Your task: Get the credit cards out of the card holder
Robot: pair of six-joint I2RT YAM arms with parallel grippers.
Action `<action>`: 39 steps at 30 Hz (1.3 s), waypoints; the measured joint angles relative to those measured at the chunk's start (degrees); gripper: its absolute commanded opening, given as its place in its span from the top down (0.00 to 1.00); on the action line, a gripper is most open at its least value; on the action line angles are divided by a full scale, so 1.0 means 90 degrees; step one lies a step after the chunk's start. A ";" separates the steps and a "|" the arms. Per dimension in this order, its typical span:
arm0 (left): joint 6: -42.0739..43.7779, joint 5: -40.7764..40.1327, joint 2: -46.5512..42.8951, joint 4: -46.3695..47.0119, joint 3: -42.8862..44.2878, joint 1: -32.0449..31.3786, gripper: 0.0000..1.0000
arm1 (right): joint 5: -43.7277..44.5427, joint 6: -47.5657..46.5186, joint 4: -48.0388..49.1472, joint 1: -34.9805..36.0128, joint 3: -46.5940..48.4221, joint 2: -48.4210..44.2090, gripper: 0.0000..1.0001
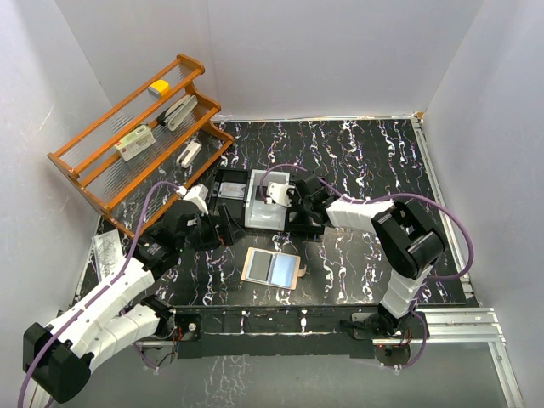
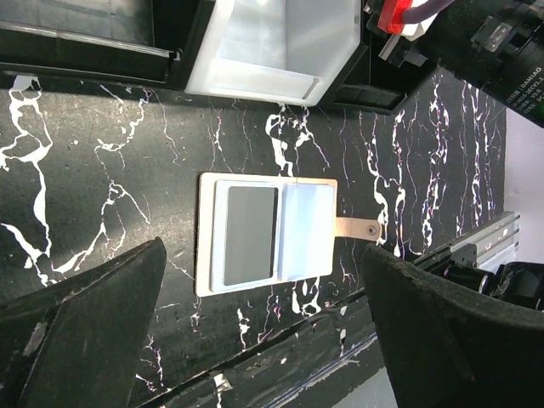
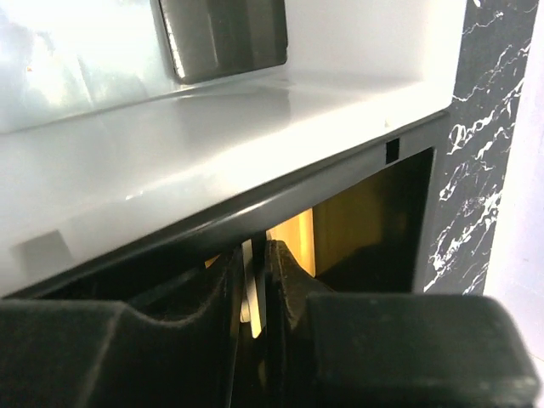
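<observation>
Top external view: card holder (image 1: 247, 265) lies open and flat on the marbled table (image 1: 365, 153), near the front edge, just in front of the black-and-grey tray (image 1: 263, 223).
Holder contents: left wrist view shows a dark card (image 2: 249, 235) seated in the left slot. The right panel is pale blue-grey; card or window, can't tell. Snap tab (image 2: 357, 228) is flung out to the side.
Left gripper (image 2: 263, 253): fingers spread wide, hanging over the table beside the holder, touching nothing.
Right gripper (image 3: 255, 255): down at the tray's black compartment, jaws almost together with a thin pale edge in the slit. Whether it is pinched or loose, can't tell.
Orange card (image 3: 293, 242): just beyond those fingers, inside the black compartment.
Pale compartment: dark rounded rectangle (image 3: 225, 38) lying in it, probably a card.
Done so far: likely one or two cards out and in the tray.
Left to do: at least the dark card, possibly one more beside it.
</observation>
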 measured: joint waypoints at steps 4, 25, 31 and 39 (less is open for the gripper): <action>0.0005 0.0029 0.0000 0.0000 0.0000 0.0000 0.01 | -0.0131 -0.0002 0.0114 -0.0022 -0.0131 -0.0002 0.73; 0.0112 0.0767 0.0544 0.0182 0.0005 0.0000 0.01 | -0.0753 0.1797 0.0525 -0.0078 -0.0546 -0.2001 0.45; 0.0211 0.1025 0.0933 0.0165 0.0005 0.0000 0.05 | -0.1003 0.5632 0.0498 -0.0075 -0.0726 -0.3293 0.47; 0.0257 0.1311 0.1447 0.0267 0.0005 0.0000 0.19 | -0.1957 1.0411 0.0372 0.0056 -0.2076 -0.3769 0.53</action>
